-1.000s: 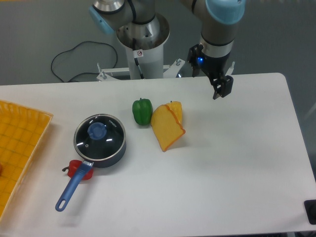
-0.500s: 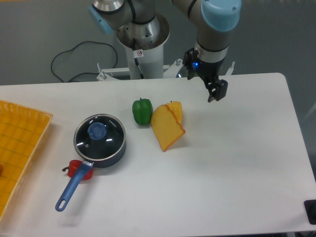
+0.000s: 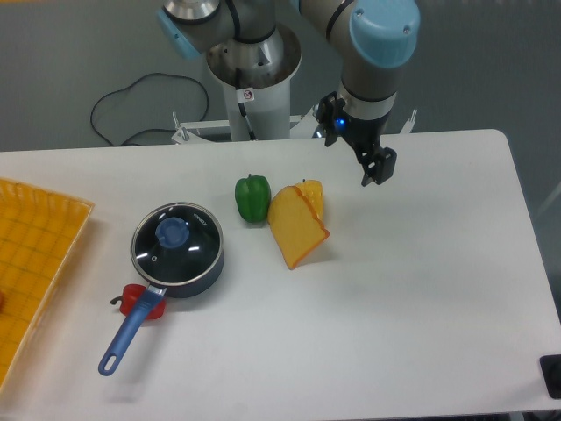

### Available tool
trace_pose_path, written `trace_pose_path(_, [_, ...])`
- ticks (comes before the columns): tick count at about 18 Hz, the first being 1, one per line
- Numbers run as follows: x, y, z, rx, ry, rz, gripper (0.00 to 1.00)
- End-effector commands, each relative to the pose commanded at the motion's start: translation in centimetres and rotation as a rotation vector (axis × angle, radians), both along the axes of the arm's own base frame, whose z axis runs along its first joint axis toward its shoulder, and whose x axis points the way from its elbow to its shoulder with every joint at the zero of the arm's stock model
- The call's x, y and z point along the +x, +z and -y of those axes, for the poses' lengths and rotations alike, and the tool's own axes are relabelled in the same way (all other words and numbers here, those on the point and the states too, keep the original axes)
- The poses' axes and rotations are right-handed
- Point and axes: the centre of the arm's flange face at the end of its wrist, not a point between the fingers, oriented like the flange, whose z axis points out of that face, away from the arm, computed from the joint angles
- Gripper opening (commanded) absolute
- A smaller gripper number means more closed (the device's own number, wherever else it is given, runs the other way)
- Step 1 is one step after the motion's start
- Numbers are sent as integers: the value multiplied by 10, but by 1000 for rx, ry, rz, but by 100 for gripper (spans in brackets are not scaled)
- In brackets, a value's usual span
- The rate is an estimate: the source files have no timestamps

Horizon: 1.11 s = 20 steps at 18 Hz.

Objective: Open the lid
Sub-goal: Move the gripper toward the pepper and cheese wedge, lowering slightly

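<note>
Glass and metal-rimmed, the round lid [image 3: 176, 243] with its blue knob sat on the dark-blue saucepan [image 3: 195, 279] at the table's left. The black two-finger gripper [image 3: 375, 168] hung well apart; it was open. Approach seemed the step in hand: reaching the knob came next.

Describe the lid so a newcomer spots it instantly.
On the white table, find the small dark-blue saucepan left of the green pepper. The lid sits on top: round glass, metal rim, with a blue knob in the middle, unlike the long blue handle.
</note>
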Motion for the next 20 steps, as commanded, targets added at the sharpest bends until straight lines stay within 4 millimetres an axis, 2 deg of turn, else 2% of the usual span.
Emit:
trace_pose_path(11, [4, -10, -10, 2, -1, 22, 100])
trace_pose_path(20, [6, -11, -15, 20, 31, 29, 100])
